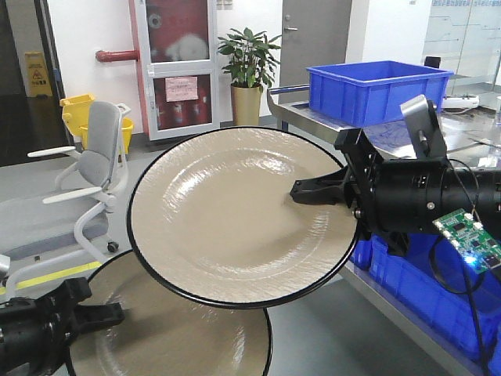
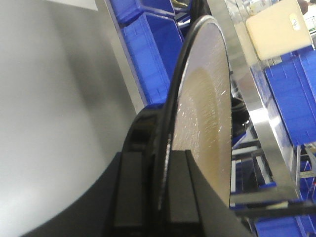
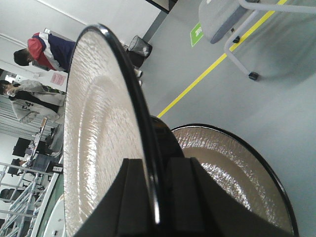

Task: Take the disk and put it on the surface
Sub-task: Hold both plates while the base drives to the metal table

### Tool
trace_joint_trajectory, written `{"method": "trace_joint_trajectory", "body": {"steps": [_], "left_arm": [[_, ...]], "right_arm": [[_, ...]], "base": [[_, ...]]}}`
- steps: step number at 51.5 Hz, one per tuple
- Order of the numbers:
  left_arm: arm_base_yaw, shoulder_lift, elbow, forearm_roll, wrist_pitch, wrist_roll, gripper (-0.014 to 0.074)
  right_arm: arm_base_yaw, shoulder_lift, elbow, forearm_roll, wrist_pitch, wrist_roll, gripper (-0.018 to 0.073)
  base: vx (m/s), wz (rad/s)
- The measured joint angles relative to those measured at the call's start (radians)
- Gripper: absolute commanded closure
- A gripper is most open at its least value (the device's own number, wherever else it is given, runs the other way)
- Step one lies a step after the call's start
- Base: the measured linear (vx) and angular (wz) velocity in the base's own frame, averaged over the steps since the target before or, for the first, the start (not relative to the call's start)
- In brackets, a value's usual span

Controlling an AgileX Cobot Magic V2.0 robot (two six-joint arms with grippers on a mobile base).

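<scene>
Two grips are on: my right gripper [image 1: 301, 192] pinches the upper plate [image 1: 235, 215] by its rim in midair, my left gripper [image 1: 113, 313] the lower plate [image 1: 180, 337]. I'd lower one at a time, level, so the rims don't clash.

Black right pincer [image 1: 304, 192] on a black cylindrical wrist [image 1: 423, 196], green circuit board [image 1: 468, 235], black cables [image 1: 472, 309]
</scene>
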Motion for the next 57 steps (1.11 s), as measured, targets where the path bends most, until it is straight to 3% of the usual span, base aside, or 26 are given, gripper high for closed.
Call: {"method": "trace_joint_trajectory", "body": {"steps": [35,57], "left_arm": [[0.000,0.000,0.000,0.000,-0.003,0.000,0.0595],[0.000,0.000,0.000,0.000,-0.004,0.000,0.0595]], "right_arm": [[0.000,0.000,0.000,0.001,-0.001,0.000,0.0564],[0.000,0.000,0.000,0.004,-0.001,0.000,0.0564]], "base": [[0.39,0.04],[0.36,-0.28]]}}
